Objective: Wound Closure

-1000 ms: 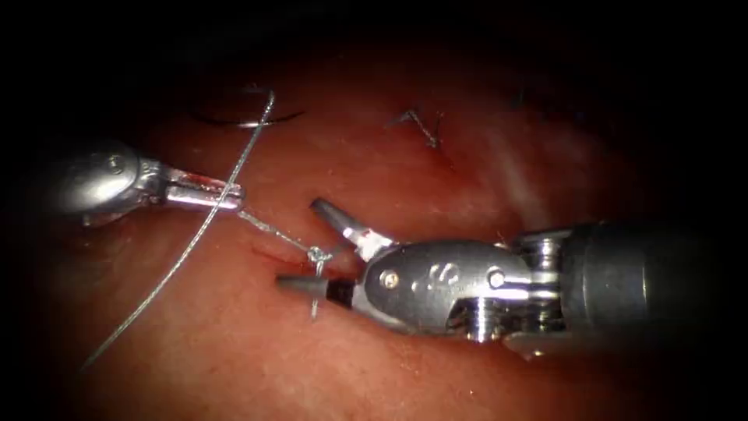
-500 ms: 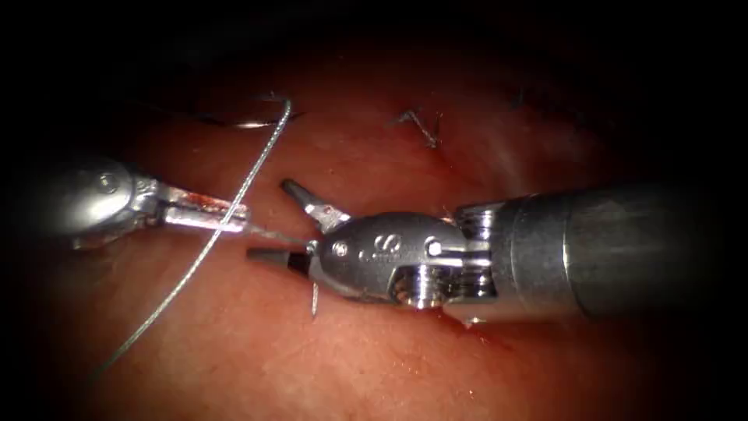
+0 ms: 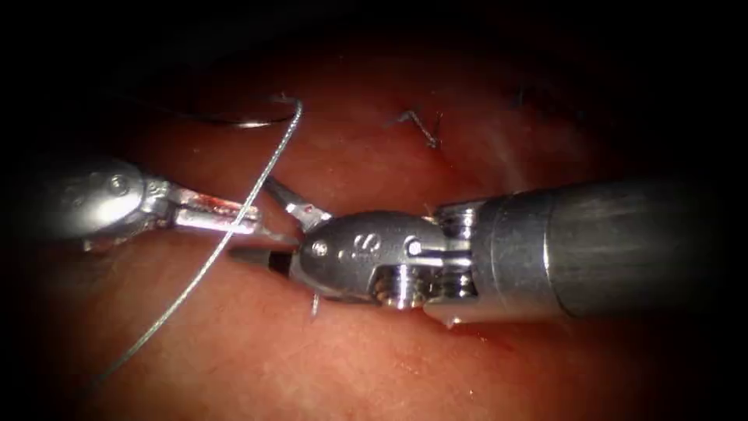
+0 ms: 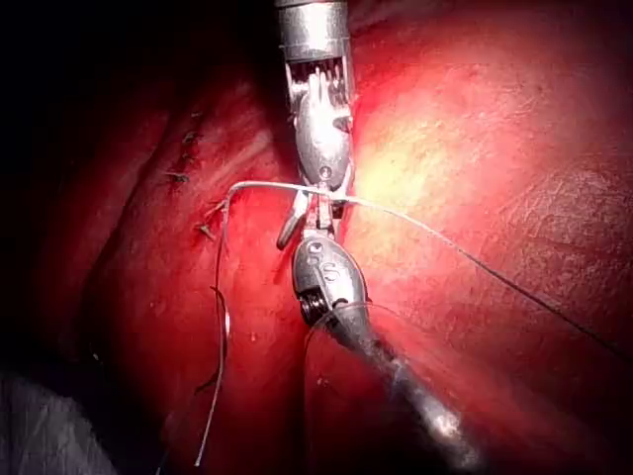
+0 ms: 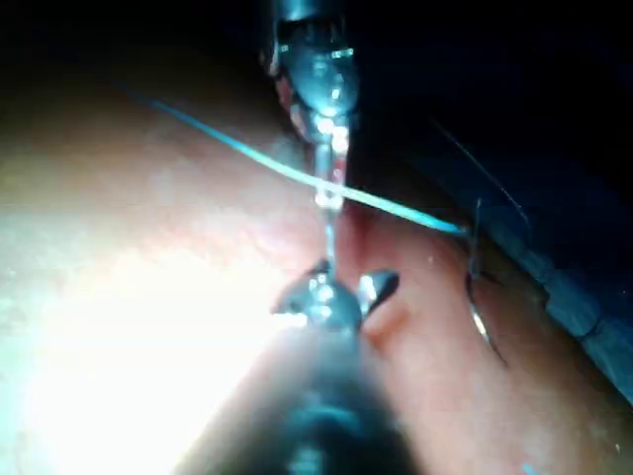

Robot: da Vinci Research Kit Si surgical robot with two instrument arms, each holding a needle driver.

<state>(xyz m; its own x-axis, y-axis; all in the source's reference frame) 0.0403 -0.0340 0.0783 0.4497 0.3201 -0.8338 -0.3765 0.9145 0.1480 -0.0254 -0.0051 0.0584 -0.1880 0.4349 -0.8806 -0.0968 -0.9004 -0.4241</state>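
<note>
My left tool (image 3: 243, 221) comes in from the left, jaws shut on the short thread (image 3: 274, 233) that leads toward the cut. My right tool (image 3: 251, 217) reaches in from the right with its jaws open, one above and one below that thread, close to the left tool's tip, holding nothing. The curved needle (image 3: 238, 122) lies free on the tissue (image 3: 257, 351) at the back left, not in it. A long thread (image 3: 204, 261) runs from the needle down to the lower left. The left wrist view has the left tool (image 4: 321, 203) meeting the right tool (image 4: 301, 222).
An earlier stitch with cut ends (image 3: 421, 128) sits on the tissue behind the right tool. A short thread tail (image 3: 314, 305) sticks out just below the right tool's wrist. The right tool's wide shaft (image 3: 608, 249) covers the tissue on the right.
The right tool has slid left along the short thread, its open jaws now beside the left tool's tip. The knot is now hidden behind it. The left tool has barely moved.
</note>
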